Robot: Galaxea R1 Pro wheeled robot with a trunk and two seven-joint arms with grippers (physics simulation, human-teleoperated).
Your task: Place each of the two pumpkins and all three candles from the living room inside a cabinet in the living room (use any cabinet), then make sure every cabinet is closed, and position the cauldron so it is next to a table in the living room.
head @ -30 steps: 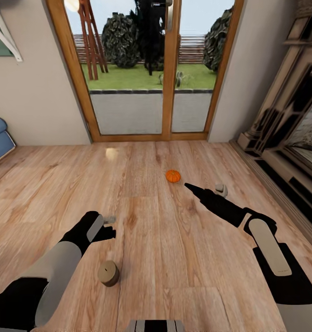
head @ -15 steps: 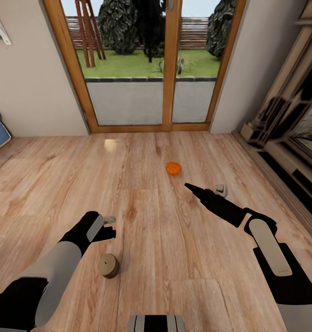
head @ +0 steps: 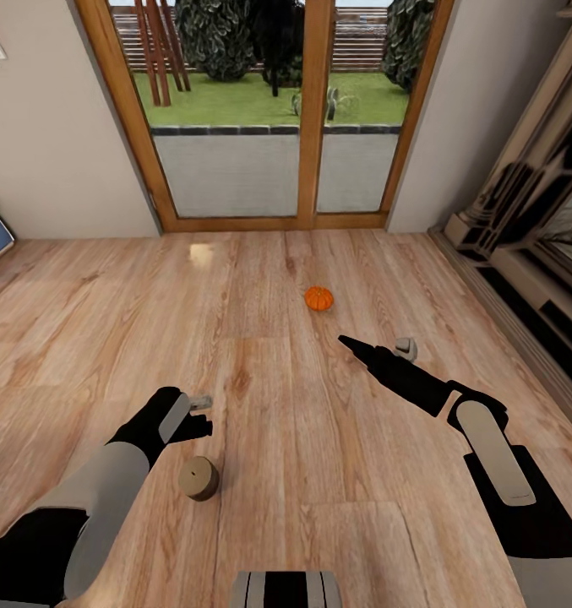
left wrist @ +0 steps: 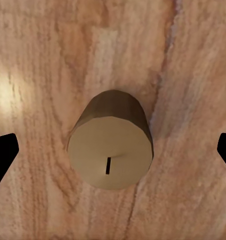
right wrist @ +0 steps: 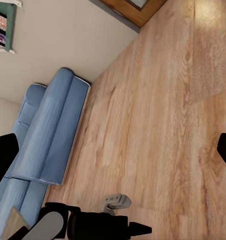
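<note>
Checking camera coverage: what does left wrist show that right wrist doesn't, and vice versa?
Left wrist: a stubby tan-brown cylinder candle with a dark wick, upright on the floor, centred between the open left gripper's black fingertips.

Right wrist: the blue sofa, the pale wall, a wooden door frame corner and the left arm, past the open right gripper's fingertips.

Both: light wood plank floor.

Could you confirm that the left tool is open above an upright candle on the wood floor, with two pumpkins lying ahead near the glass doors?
Not quite: the head view shows one pumpkin ahead, not two. The rest holds: the left tool is open above the upright candle on the wood floor.
</note>
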